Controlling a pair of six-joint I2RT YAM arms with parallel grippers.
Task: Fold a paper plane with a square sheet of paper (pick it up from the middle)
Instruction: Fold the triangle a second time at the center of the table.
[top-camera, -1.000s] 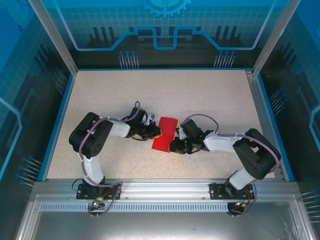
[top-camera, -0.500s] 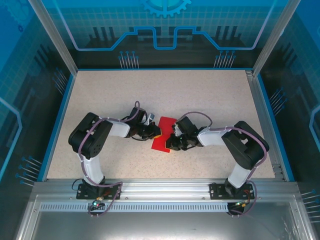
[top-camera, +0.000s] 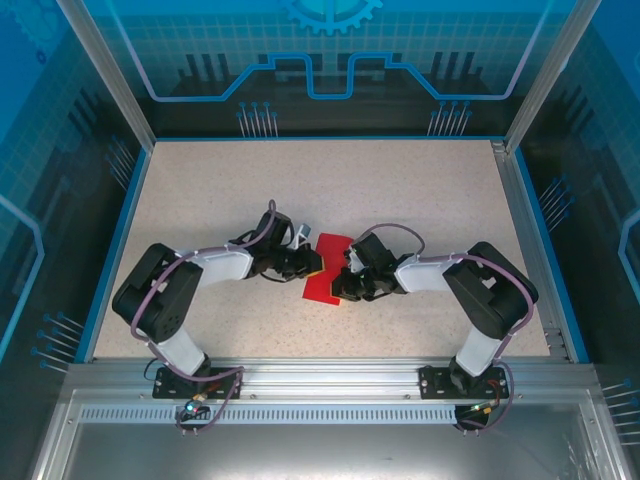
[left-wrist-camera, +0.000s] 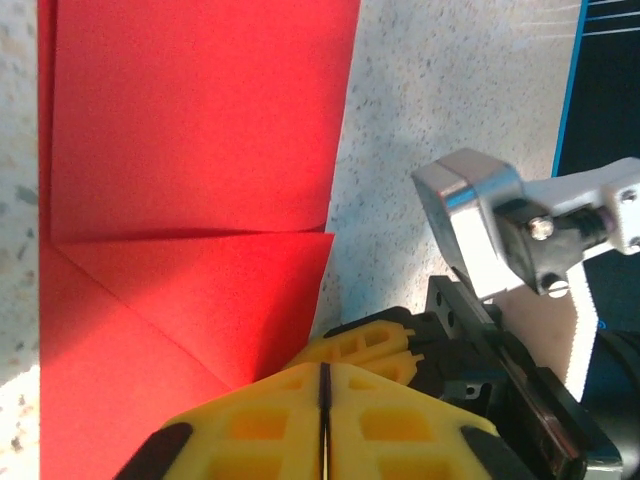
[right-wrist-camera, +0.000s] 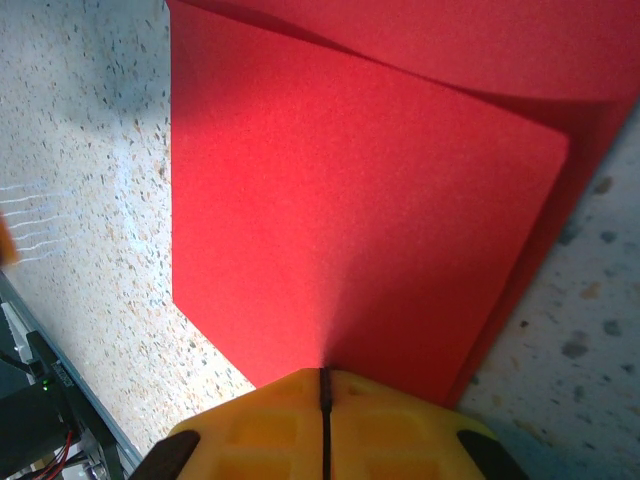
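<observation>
Red sheet (top-camera: 327, 270) on table (top-camera: 200, 200) — closed left claw (top-camera: 313, 265), right claw (top-camera: 341, 287) flanking.

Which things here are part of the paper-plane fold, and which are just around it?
In the job: red sheet of paper, partly folded; left gripper; right gripper.
Just there: speckled table; blue table border; aluminium rail in front.

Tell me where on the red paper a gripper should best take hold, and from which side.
Probably the free edge of the folded-over flap of the square sheet of paper, from the side of the right gripper: that flap stands slightly off the layer beneath; the rest lies flat on the table.
</observation>
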